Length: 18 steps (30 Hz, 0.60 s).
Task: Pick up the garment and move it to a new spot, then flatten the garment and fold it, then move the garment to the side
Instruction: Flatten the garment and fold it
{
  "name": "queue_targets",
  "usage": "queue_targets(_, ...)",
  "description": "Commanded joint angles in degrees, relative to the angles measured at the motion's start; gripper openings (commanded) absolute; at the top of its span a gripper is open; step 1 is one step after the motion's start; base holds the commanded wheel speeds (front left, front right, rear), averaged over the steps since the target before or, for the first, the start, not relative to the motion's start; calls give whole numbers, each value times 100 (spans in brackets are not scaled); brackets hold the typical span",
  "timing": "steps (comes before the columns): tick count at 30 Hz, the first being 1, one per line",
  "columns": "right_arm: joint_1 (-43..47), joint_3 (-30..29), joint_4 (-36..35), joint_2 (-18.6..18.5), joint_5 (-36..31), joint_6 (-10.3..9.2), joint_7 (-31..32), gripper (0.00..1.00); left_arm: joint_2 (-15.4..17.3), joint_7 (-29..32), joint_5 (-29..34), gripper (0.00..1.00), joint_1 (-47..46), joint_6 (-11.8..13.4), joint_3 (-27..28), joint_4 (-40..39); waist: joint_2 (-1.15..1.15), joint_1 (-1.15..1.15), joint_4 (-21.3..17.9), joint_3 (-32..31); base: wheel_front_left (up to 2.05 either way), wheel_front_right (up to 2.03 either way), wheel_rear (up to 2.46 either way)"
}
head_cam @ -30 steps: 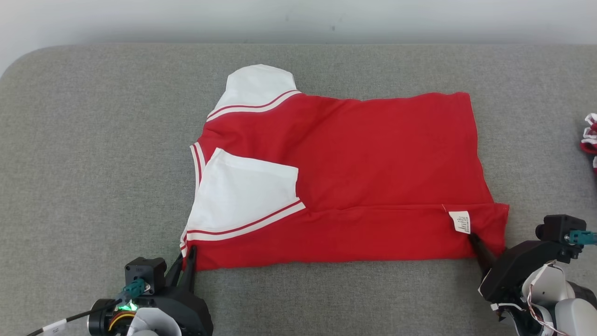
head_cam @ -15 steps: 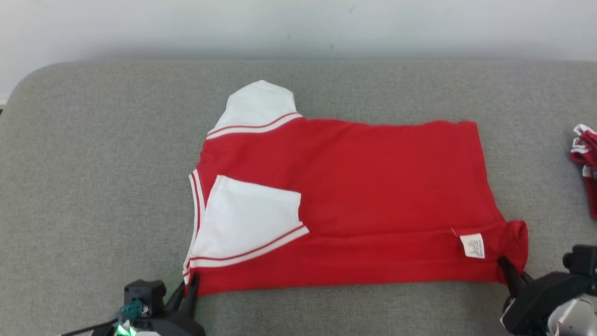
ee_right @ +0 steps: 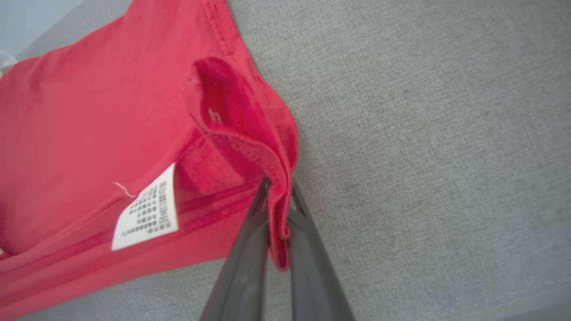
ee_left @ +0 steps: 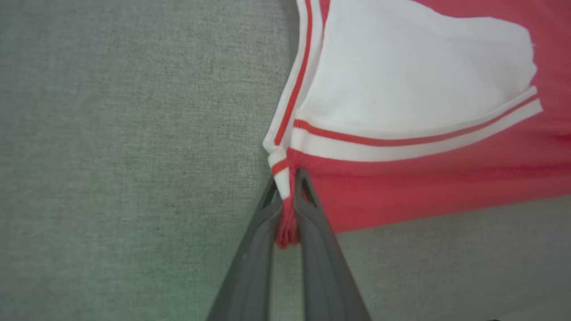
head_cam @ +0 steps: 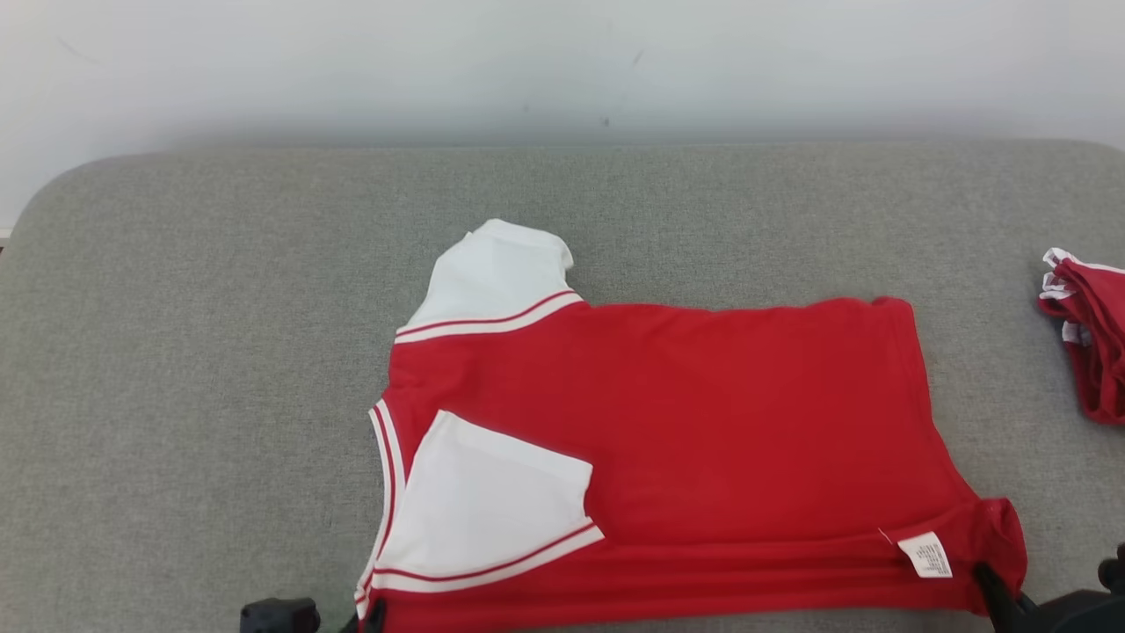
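The red knit shirt with white sleeves [head_cam: 703,422] lies flat on the grey woven upholstered surface [head_cam: 220,352]. Its long axis runs left to right across the head view, with the neck and sleeves at the left and the hem at the right. Its near long edge is pinned at both ends. The left gripper [ee_left: 287,176] has its dark fingers pressed together on the striped corner by the folded-in sleeve. The right gripper [ee_right: 276,185] is clamped on the bunched hem corner, just beside the white printed care label [head_cam: 925,555].

From both pairs of fingers the cloth stretches away, forward of the robot, so each arm serves its own end. The next move looks like letting go of this near edge at both ends.

In the head view the near edge and both grippers are cut off at the bottom. How many layers each pinch holds is hard to make out. A second red-and-white bundle of cloth [head_cam: 1085,343] lies well apart at the right edge.
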Motion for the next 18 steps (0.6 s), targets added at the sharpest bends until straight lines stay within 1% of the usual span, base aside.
queue_targets(1,124,-116,45,-36,15,-19,-78,0,43,46,-29,0,130,46,2,-52,0,0,8,-32,0,0,0)
queue_targets(5,232,-155,119,-36,-16,-19,-113,0,11,166,-103,0,272,83,-72,-141,0,0,-25,-78,0,0,0)
queue_targets(10,305,-267,172,-37,-185,-19,-91,0,76,386,-216,0,440,153,-110,-195,0,0,-72,-100,0,0,0)
queue_targets(15,335,-329,212,-39,-172,-20,-83,0,132,425,-241,0,474,208,-84,-279,0,0,-67,-86,0,0,0)
queue_targets(16,336,-335,216,-40,-161,-20,-85,2,141,408,-237,0,472,223,-69,-295,0,0,-64,-82,0,0,0)
queue_targets(17,334,-344,224,-40,-125,-21,-91,100,154,341,-196,100,466,256,-44,-325,0,0,-65,-76,0,0,0)
queue_targets(18,334,-337,222,-40,-119,-20,-97,100,151,339,-202,100,473,266,-38,-331,0,0,-66,-76,0,0,0)
